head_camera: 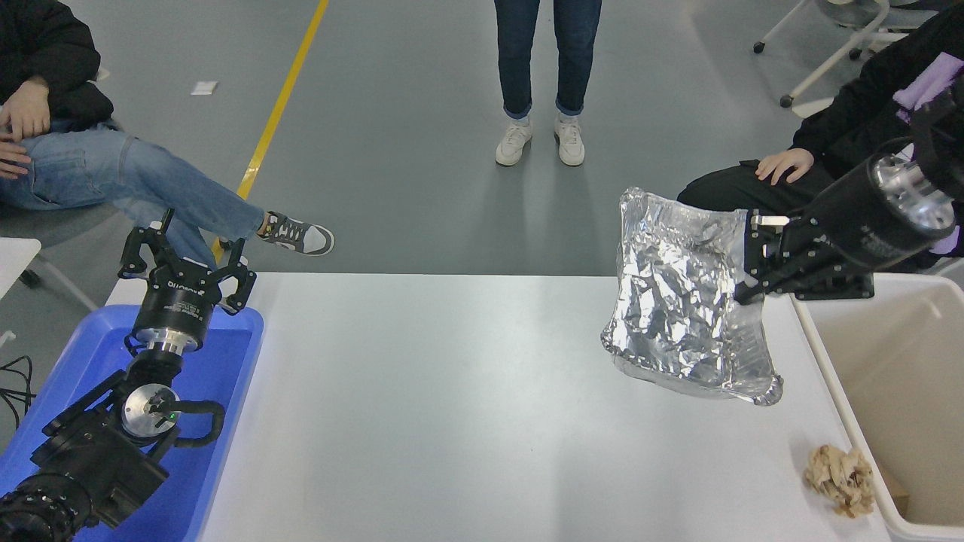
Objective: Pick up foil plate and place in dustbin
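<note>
The right gripper (755,260) is clamped on the right edge of the foil plate (681,309), holding it tilted in the air above the white table (467,391), just left of the cream dustbin (896,361). A crumpled brown paper ball (840,469) lies on the table beside the dustbin's near wall. The left gripper (188,260) sits over the blue tray (226,391) at the lower left, fingers spread and empty, while 3 people (546,68) are at the far side.

The white table (467,406) carries a blue tray (226,391) at left and a crumpled brown paper ball (840,479) near right.
</note>
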Tool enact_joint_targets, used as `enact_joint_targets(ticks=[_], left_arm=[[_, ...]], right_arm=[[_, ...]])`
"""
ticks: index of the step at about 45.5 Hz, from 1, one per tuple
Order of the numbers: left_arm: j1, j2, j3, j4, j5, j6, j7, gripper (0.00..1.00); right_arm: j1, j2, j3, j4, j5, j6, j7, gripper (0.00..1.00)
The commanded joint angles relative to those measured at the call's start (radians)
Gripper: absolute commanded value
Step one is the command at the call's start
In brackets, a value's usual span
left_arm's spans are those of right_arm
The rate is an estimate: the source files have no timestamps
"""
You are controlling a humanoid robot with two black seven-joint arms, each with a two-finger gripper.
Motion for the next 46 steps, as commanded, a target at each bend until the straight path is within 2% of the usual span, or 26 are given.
enact_joint_targets(ticks=[1, 14, 28, 33, 41, 46], left_arm=[[0.000, 0.000, 0.000, 0.000, 0.000, 0.000, 0.000, 0.98], [0.000, 0.000, 0.000, 0.000, 0.000, 0.000, 0.000, 0.98], [0.000, 0.000, -0.002, 0.000, 0.000, 0.000, -0.002, 0.98], [0.000, 0.000, -0.002, 0.001, 0.000, 0.000, -0.002, 0.98], [0.000, 0.000, -0.002, 0.000, 0.000, 0.000, -0.002, 0.98], [0.000, 0.000, -0.002, 0.001, 0.000, 0.000, -0.002, 0.98]], right_arm=[[0.140, -0.001, -0.049, 0.021, 0.000, 0.004, 0.001, 0.00], [0.109, 0.003, -0.135, 0.011, -0.003, 0.004, 0.001, 0.00], [0.108, -0.016, -0.380, -0.004, -0.008, 0.004, 0.001, 0.00], [0.109, -0.070, -0.443, -0.016, -0.025, 0.004, -0.001, 0.00], [0.093, -0.233, -0.515, -0.065, -0.131, 0.004, -0.001, 0.00], [0.013, -0.303, -0.531, -0.121, -0.148, 0.004, -0.001, 0.00]])
